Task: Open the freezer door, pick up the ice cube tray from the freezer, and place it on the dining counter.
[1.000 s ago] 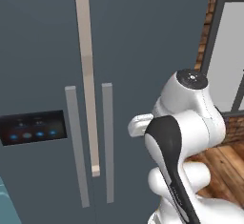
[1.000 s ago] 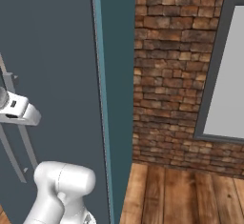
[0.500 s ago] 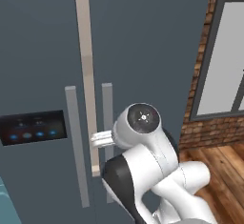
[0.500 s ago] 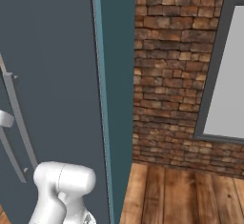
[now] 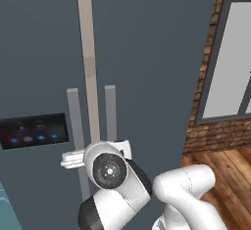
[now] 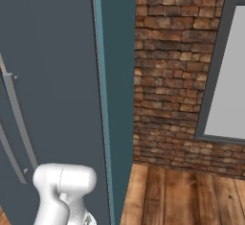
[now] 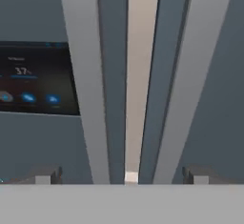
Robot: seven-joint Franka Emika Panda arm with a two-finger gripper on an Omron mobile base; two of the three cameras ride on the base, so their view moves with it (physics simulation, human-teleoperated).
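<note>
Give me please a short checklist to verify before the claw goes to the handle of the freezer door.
1. Claw open: ok, both tips stand wide apart.
2. Claw empty: ok, nothing between the tips.
3. Freezer door shut: ok, no gap shows beside its control panel.
4. Claw centred on the freezer door handle: not ok, the pale seam between the two doors sits in the middle, and the handle lies left of it.
5. Only one handle between the tips: not ok, the other door's handle also lies between them.
6. Distance to the handle: cannot tell.
</note>
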